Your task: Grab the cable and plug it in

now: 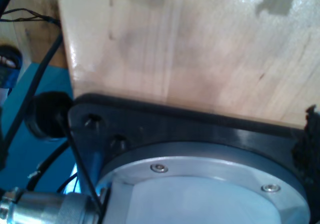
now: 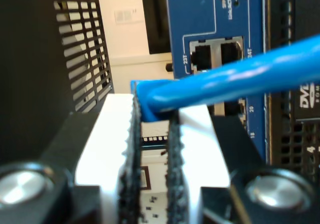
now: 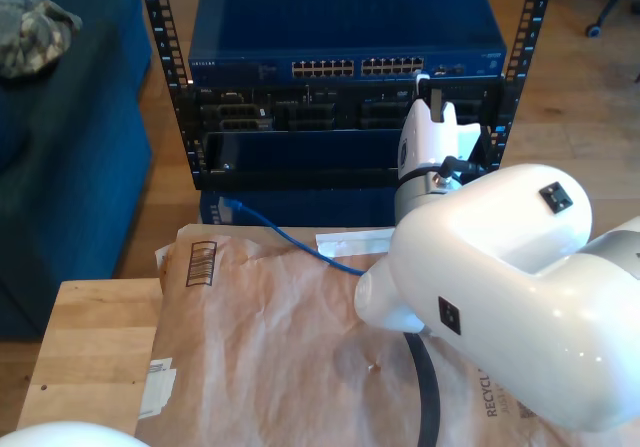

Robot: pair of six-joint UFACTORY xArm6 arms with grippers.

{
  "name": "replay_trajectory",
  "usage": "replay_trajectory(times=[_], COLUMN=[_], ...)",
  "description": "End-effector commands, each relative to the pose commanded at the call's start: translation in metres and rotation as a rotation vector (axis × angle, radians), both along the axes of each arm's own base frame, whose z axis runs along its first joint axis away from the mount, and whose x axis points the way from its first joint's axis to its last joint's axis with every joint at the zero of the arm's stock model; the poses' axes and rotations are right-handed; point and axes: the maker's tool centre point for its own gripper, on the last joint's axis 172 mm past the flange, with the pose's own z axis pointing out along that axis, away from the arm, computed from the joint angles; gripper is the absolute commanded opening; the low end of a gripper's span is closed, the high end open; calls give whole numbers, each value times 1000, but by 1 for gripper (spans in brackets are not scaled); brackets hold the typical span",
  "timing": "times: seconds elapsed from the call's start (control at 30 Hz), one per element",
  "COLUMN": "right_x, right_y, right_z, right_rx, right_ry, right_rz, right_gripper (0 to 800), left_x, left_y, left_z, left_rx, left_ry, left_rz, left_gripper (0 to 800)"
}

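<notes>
The cable [image 2: 225, 86] is clamped in my second gripper [image 2: 155, 116] near the switch [image 2: 215, 43]; plugging remains. My first gripper is open.

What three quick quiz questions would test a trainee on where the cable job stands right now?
1. True or false: my second gripper is shut on the cable.
2. The switch in the rack is which colour: A) blue B) red C) white?
3. In the exterior view, where does the cable's free plug lie?

Key: 1 true. 2 A. 3 Below the rack, by the brown paper's far edge, not plugged in.
</notes>
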Motion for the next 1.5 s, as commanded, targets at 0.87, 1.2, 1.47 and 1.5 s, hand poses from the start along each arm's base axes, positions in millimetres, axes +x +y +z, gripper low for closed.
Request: replay_trajectory(times=[0.87, 1.2, 1.47, 1.5], right_x=[23, 27, 27, 27], right_y=[-2, -3, -4, -4], right_z=[-13, -11, -11, -10], right_rx=[0, -16, -45, -52], right_ry=[-13, -17, -14, -13], right_rz=[-17, -22, -26, -27], right_gripper=[0, 0, 0, 0], left_x=[0, 0, 0, 0], left_y=[0, 0, 0, 0], left_z=[0, 0, 0, 0], left_rx=[0, 0, 0, 0], left_ry=[0, 0, 0, 0], left_rz=[0, 0, 0, 0], left_gripper=[800, 800, 800, 800])
